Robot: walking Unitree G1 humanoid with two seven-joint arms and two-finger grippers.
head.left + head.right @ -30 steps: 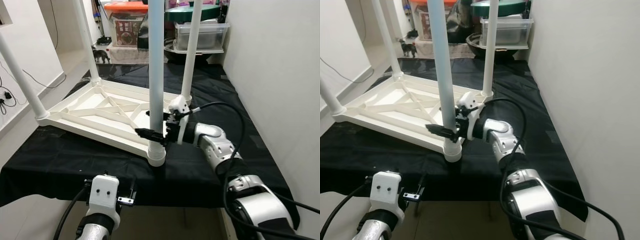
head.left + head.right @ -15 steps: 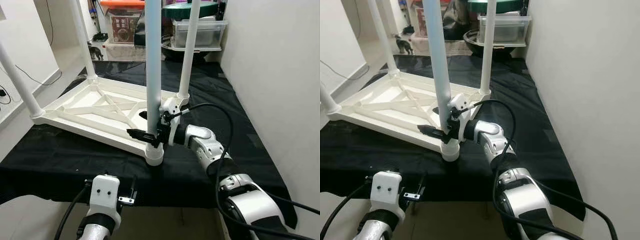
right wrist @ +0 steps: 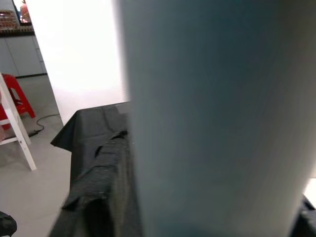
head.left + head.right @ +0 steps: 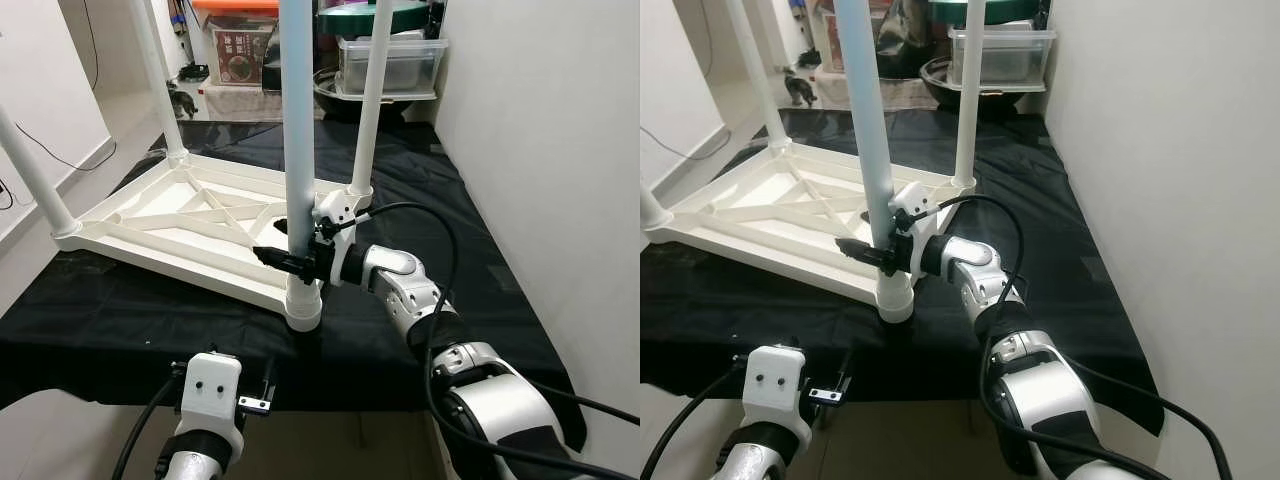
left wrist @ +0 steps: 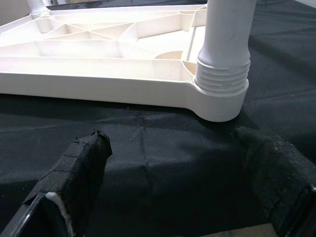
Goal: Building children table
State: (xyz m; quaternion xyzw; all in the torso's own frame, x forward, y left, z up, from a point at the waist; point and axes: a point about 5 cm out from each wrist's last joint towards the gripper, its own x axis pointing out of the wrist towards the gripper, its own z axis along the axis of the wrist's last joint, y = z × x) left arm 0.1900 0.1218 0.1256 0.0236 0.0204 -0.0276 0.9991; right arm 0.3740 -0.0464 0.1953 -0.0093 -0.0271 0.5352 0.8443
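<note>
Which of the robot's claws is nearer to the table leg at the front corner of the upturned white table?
The right. The right claw reaches in from the right, its fingers around the table leg just above the threaded socket. The left claw hangs over the black cloth near its front edge, apart from the leg.

Two arms of silver-grey rounded shells with black bands at the joints. Right arm (image 4: 430, 300): thick black cable looping from the forearm to a white wrist block, ending in the right gripper (image 4: 285, 258) with long, thin black fingers. Left arm (image 4: 205, 420): boxy white wrist housing with two small dark screw holes, black cable alongside, small metal bracket; left gripper fingers (image 5: 79, 173) wrapped in rough black tape, frayed at the edges.
</note>
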